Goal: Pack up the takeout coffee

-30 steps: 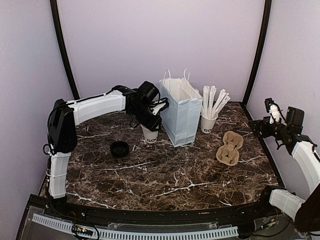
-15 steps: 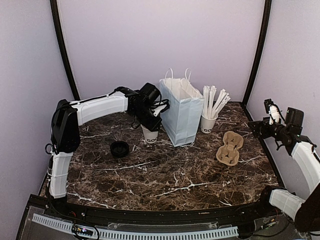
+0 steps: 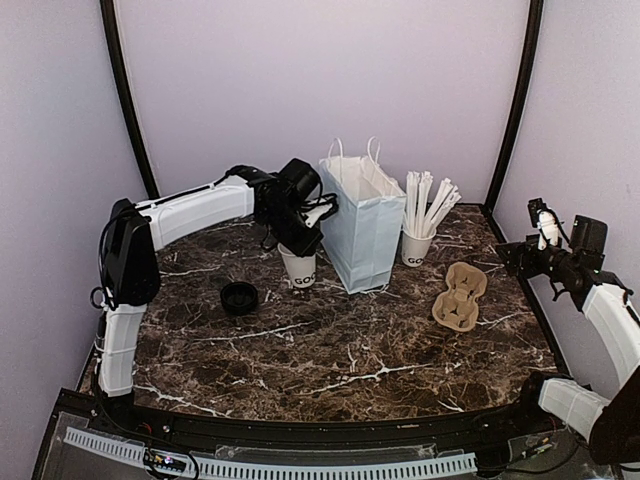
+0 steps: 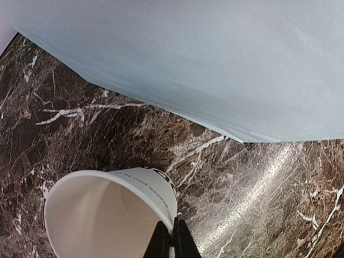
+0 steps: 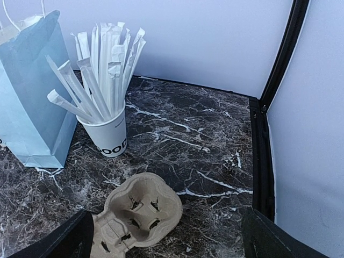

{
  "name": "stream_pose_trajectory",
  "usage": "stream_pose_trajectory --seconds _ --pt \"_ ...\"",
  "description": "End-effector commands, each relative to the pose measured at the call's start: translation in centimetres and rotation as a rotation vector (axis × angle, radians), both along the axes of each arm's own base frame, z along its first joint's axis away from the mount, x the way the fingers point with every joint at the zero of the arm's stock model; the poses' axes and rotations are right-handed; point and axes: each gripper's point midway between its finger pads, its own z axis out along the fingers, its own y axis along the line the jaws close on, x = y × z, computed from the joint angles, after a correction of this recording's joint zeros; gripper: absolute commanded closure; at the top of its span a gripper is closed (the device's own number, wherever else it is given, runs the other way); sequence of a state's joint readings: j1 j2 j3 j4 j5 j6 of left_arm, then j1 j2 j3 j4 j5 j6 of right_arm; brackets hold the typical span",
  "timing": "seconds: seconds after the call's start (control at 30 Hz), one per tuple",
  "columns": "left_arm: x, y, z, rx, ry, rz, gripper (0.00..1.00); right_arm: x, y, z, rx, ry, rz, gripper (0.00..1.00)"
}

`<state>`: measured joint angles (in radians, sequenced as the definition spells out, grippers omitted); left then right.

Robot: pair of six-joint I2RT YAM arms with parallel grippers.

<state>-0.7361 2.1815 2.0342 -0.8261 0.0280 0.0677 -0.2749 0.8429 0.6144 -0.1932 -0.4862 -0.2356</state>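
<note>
My left gripper (image 4: 172,236) clamps the rim of the lidless cup (image 4: 102,209) beside the bag (image 4: 215,64); my right gripper (image 5: 169,234) hangs wide apart.

Read "OOD" in big dark letters low on the side of the white cup of sticks (image 5: 110,134) in the right wrist view, with part of one more letter just before it on the left, lost round the curve. Saw only "GO" on that same cup from the top view. Made out "GO" in dark letters too on the small white paper cup (image 3: 300,270) just beside the bag (image 3: 362,225), from the top view. Spotted a line of tiny dark print near the rim of that small cup in the left wrist view, turned the wrong way up and too small to read.
</note>
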Motion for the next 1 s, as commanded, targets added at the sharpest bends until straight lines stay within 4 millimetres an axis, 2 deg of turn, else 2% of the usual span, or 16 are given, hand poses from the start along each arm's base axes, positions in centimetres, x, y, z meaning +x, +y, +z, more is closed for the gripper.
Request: stream_pose_trajectory --seconds 0.0,0.03,0.17,0.37,0.53,0.7,0.97 --pt "-2.8 1.6 3.8 0.02 0.0 -0.015 1.0 0.2 -0.1 0.6 -0.022 -0.044 0.008 0.03" --pt "-3.3 2.1 3.8 0.046 -0.009 -0.01 1.0 0.2 0.0 0.7 -0.021 -0.046 0.011 0.03" --pt "-6.0 2.8 5.9 0.059 -0.029 -0.022 1.0 0.2 0.2 0.5 -0.017 -0.041 0.022 0.03" --pt "-11.6 1.2 7.0 0.115 -0.044 -0.145 1.0 0.2 0.3 0.4 -0.013 -0.037 0.029 0.03" --pt "-15.4 0.3 6.2 0.203 -0.057 -0.193 1.0 0.2 0.2 0.5 -0.018 -0.042 0.024 0.03" --pt "-18.2 -0.9 4.5 0.186 -0.027 -0.206 1.0 0.2 0.1 0.5 -0.024 -0.043 0.02 0.03" --pt "-20.1 -2.3 2.1 0.152 0.018 -0.2 1.0 0.2 0.2 0.5 -0.022 -0.044 0.024 0.03"
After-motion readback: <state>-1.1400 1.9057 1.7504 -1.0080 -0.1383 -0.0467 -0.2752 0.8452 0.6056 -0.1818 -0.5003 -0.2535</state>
